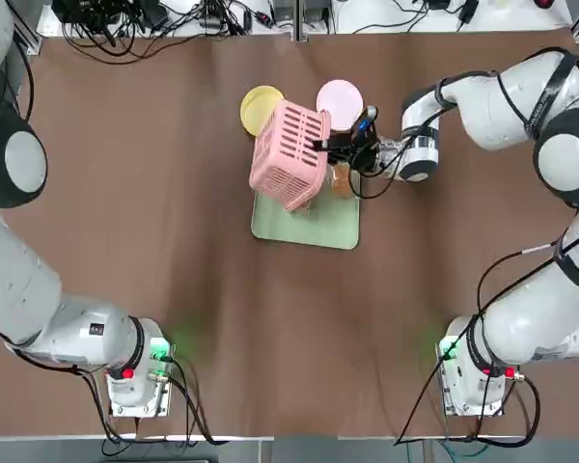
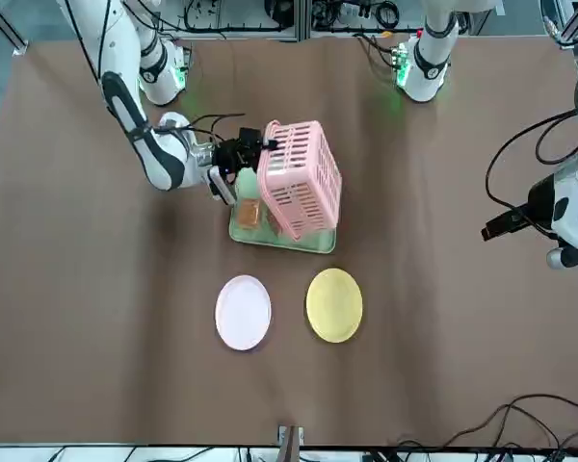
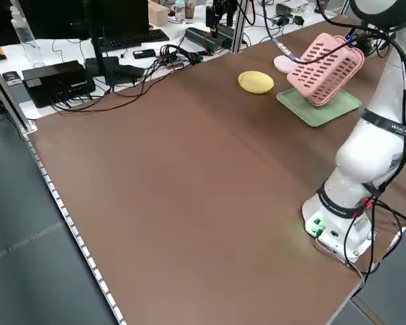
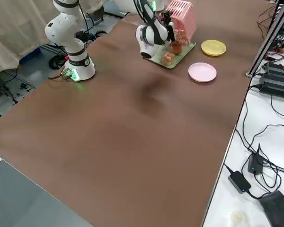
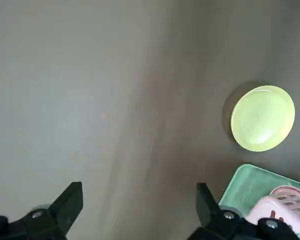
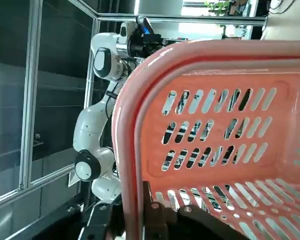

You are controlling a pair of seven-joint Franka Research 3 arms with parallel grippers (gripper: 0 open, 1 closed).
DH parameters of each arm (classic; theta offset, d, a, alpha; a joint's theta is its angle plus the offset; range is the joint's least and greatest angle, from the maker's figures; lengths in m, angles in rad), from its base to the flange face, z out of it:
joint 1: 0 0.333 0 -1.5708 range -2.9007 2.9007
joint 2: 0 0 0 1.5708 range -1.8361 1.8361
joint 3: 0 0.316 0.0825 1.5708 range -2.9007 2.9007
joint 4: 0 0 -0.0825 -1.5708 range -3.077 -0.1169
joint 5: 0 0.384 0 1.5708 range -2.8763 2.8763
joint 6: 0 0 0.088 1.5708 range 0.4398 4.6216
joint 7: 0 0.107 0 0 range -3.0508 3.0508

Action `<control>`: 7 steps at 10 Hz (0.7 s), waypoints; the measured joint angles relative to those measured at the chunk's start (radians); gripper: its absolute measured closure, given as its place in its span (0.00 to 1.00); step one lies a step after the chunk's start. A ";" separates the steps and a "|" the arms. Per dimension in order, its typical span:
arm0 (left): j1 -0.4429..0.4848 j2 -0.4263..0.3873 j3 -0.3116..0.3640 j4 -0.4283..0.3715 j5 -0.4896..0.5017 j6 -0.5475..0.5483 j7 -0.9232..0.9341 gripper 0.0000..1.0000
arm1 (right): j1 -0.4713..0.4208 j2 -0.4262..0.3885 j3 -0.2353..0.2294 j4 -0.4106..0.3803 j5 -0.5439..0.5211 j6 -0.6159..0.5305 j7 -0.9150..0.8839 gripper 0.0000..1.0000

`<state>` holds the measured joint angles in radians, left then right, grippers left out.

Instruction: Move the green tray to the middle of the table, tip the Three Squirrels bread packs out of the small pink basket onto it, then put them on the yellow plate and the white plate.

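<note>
Even, bright overhead light — soft shadows only; left wrist view hazy, greenish; right wrist view sharp up close.

top: overhead, bases at frame bottom | front: across table, facing robot | sides: raised diagonals | wrists: close-up | shared: small pink basket [image 1: 290, 154] held tipped over green tray [image 1: 318, 224], frame centre
</note>
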<state>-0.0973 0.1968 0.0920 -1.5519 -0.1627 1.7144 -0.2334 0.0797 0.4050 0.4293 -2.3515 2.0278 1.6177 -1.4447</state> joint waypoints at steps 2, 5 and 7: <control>0.000 0.000 0.000 0.000 0.000 0.000 0.000 0.00 | 0.000 0.003 0.004 0.003 0.002 0.000 0.002 0.92; 0.000 0.000 0.000 0.000 0.000 0.000 0.000 0.00 | 0.011 0.032 0.020 0.035 0.035 -0.001 0.002 0.92; 0.000 0.000 0.000 0.000 0.000 0.000 0.000 0.00 | 0.022 0.043 0.030 0.063 0.049 -0.001 0.002 0.92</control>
<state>-0.0974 0.1968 0.0919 -1.5519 -0.1627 1.7144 -0.2336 0.1019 0.4481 0.4591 -2.2890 2.0765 1.6165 -1.4424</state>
